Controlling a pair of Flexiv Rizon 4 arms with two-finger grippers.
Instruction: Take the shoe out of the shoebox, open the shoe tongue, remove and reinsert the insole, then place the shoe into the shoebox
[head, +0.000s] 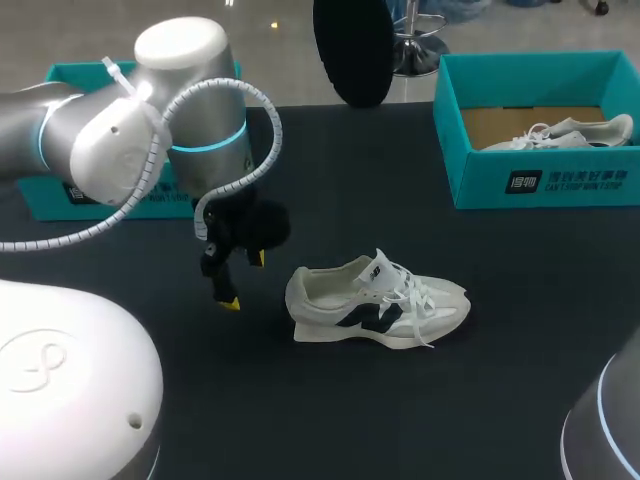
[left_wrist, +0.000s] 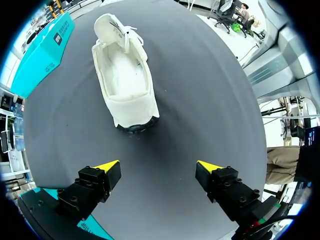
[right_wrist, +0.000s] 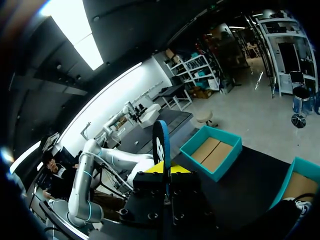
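Black table (head: 500, 380) carries everything. Left arm (head: 110, 140) comes in over the table's left side. Open teal shoebox (head: 540, 185) at far right, holding 1 second shoe (head: 560, 133); another teal box (head: 50, 200) at far left, partly behind the left arm. White shoe (head: 375, 305) with dark side mark stands upright on the table near the middle, out of both boxes, toe toward the right. Dark insole (head: 352, 50) is held up above the far table edge, clear of the shoe. Left gripper (head: 243, 281): 2 fingers spread wide, nothing between them, just beside the shoe's heel. Right gripper (right_wrist: 170, 168): fingers pinching the insole edge-on.
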